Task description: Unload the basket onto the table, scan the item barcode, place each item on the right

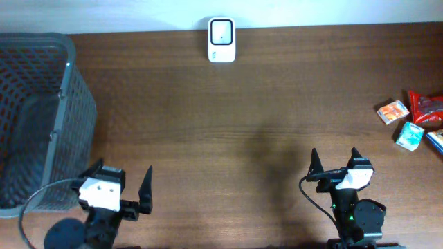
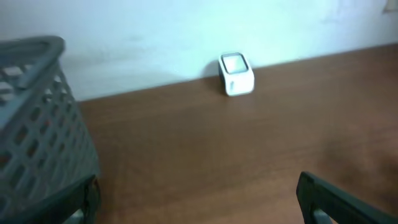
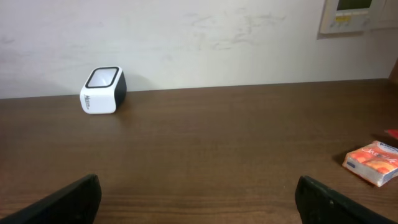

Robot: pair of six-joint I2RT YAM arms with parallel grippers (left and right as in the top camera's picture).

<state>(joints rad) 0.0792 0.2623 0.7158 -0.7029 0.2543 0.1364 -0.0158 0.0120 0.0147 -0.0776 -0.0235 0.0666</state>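
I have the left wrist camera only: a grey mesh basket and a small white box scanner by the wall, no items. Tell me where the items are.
Observer: At the right edge of the brown wooden table: a small orange packet, a red pouch and a small teal box, close together.
Operator: Name the arm nearer them.
Observer: The right gripper. Its jaws are open and empty, and it sits near the front edge, left of the group.
Operator: Pick the easiest one.
Observer: Probably the orange packet: it lies leftmost, and it shows most fully in the right wrist view.
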